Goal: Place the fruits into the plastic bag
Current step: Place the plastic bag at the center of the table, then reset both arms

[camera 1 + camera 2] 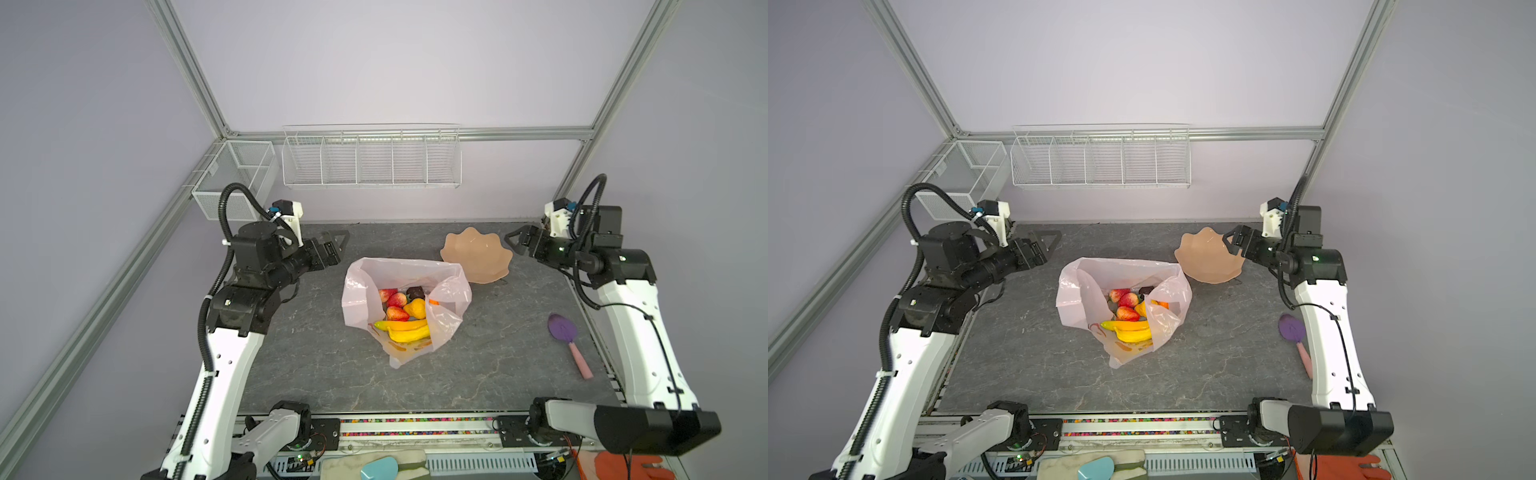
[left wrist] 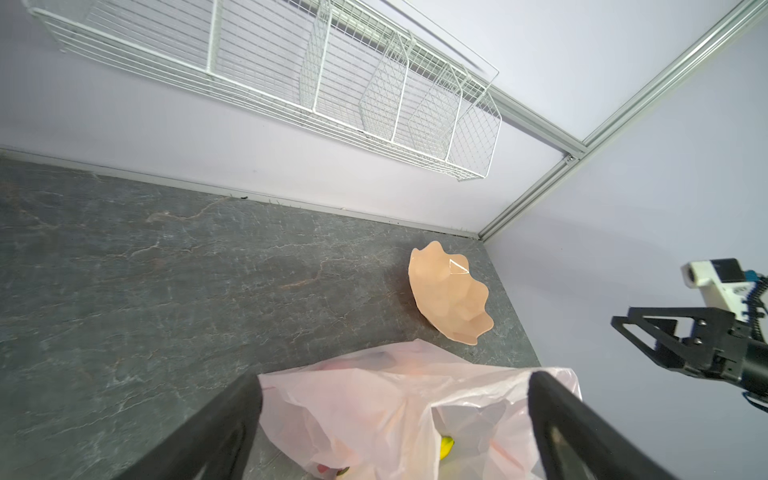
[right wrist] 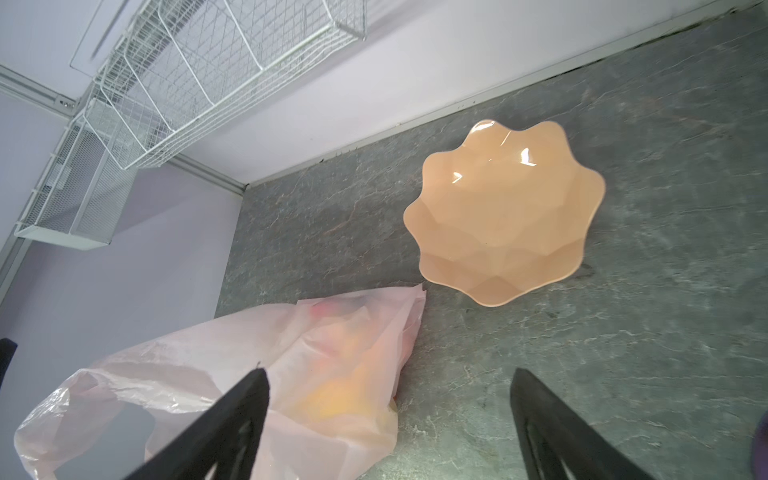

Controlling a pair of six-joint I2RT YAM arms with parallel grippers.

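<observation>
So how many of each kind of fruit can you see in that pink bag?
Strawberries: 3
Bananas: 2
Pear: 1
Tangerine, mostly hidden by the bag's fold: 1
Dark fruit: 1
Total: 8 fruits, all inside the plastic bag.

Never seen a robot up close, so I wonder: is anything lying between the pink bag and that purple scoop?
No. In both top views the table between the bag and the scoop is bare grey surface, nothing on it.
</observation>
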